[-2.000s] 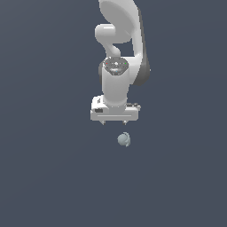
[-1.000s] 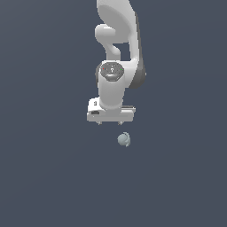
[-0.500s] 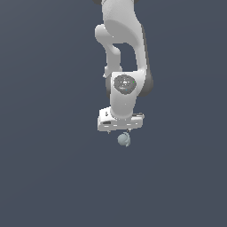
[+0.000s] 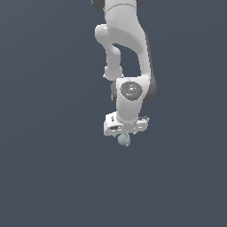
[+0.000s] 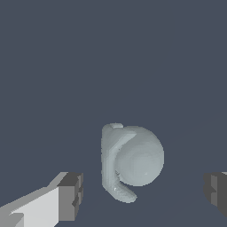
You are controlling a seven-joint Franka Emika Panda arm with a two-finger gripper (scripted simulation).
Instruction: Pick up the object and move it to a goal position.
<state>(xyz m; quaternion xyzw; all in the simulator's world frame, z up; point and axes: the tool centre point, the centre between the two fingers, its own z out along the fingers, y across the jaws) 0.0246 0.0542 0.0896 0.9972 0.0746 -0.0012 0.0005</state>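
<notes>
Lowered since the earlier frame, the gripper (image 4: 123, 135) is now sitting directly over the object (image 4: 123, 140) at frame centre, fingers (image 5: 71, 196) spread wide, grasping nothing.

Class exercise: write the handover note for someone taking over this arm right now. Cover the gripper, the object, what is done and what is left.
Gripper: open, one of the fingers on each side of the ball, not touching it.
Ball: unlifted, directly beneath the gripper in the exterior view.
Done: gripper positioned around the ball.
Left: close, lift, carry to goal; no goal marker visible.
</notes>
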